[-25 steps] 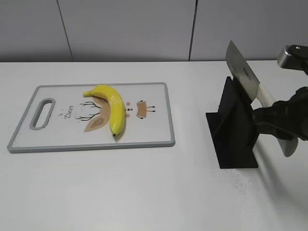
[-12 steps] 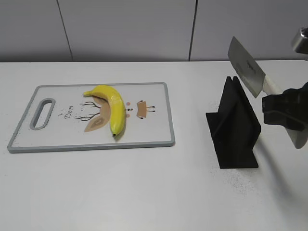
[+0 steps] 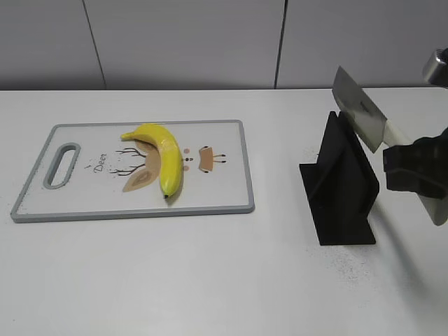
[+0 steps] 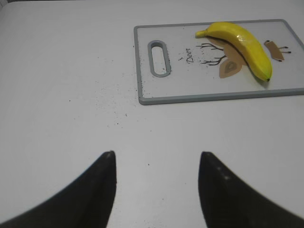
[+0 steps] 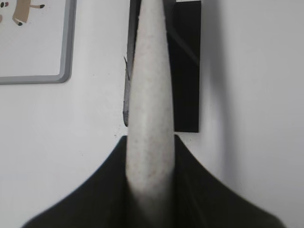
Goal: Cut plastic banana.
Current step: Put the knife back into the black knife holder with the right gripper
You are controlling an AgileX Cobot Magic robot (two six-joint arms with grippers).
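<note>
A black knife stand [image 3: 341, 185] stood near the bench's right edge, below my blade. The yellow plastic banana [image 3: 162, 155] lay whole on the cutting board [image 3: 217, 192] left of centre. My right gripper [image 3: 413, 169] clamped the cleaver [image 3: 358, 108]; my left gripper [image 4: 156, 183] hung agape.

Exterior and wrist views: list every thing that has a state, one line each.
banana: whole, uncut, lying on the board.
cutting board: flat on the table.
knife: lifted, tilted, blade above the stand.
knife stand: upright, empty.
right gripper: shut on the knife handle.
left gripper: open, holding nothing.
</note>
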